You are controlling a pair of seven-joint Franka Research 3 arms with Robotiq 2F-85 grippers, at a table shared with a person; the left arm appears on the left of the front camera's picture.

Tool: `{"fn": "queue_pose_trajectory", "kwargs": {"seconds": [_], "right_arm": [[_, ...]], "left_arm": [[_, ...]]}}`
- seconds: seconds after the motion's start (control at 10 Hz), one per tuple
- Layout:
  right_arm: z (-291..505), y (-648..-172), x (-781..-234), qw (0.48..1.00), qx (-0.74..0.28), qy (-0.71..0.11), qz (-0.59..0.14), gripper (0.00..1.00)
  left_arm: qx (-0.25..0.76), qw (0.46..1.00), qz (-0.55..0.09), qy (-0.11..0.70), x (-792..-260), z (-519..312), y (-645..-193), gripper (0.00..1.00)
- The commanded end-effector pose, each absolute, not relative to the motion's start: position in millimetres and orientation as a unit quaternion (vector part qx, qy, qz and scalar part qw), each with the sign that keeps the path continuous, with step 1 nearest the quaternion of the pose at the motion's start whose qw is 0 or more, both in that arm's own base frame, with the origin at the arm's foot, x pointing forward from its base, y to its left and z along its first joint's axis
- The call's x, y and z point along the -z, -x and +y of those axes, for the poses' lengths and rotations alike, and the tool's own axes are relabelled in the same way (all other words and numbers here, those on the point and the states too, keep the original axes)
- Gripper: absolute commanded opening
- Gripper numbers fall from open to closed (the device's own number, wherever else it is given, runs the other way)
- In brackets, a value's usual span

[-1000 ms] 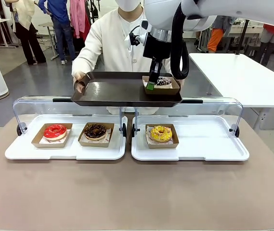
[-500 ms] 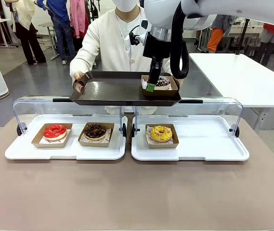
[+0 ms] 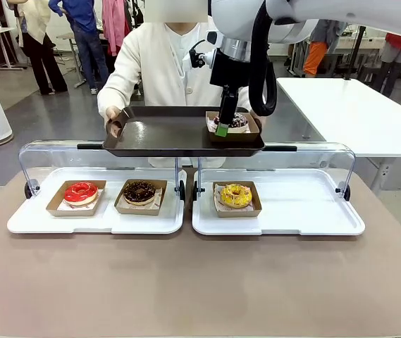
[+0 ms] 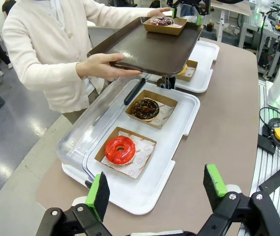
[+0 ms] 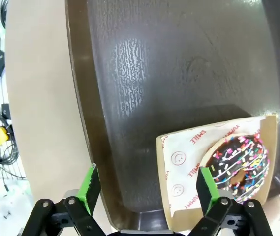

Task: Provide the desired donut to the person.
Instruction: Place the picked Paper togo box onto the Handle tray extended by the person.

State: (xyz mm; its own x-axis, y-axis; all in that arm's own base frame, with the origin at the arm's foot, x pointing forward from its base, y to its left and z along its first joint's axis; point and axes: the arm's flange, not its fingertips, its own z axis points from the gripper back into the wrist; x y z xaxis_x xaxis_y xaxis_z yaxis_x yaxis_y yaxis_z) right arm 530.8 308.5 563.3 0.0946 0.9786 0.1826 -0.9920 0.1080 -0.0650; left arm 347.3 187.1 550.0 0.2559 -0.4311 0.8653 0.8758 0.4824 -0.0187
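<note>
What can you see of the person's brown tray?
The tray is dark brown, glossy, plastic-looking and rectangular, with a raised rim. The person's hand grips its left end, holding it about level above the display cases. A sprinkled donut in a cardboard box sits at its right end, under the open right gripper.

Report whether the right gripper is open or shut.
Open: the right gripper has its green pads wide apart, clamping nothing; the sprinkled donut rests on the brown tray.
</note>
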Motion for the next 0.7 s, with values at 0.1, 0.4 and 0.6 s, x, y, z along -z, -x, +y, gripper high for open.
{"fn": "queue_pose_trajectory", "kwargs": {"seconds": [0.1, 0.4, 0.6], "right_arm": [[278, -496, -577, 0.724, -0.685, -0.054, -0.063, 1.0], [206, -455, -590, 0.724, -0.682, -0.034, -0.098, 1.0], [150, -444, -581, 0.732, -0.672, -0.041, -0.103, 1.0]], "left_arm": [[0.436, 0.748, -0.428, 0.261, -551, 187, -349, 1.0], [0.436, 0.748, -0.428, 0.261, -551, 187, -349, 1.0], [0.436, 0.748, -0.428, 0.261, -551, 187, -349, 1.0]]}}
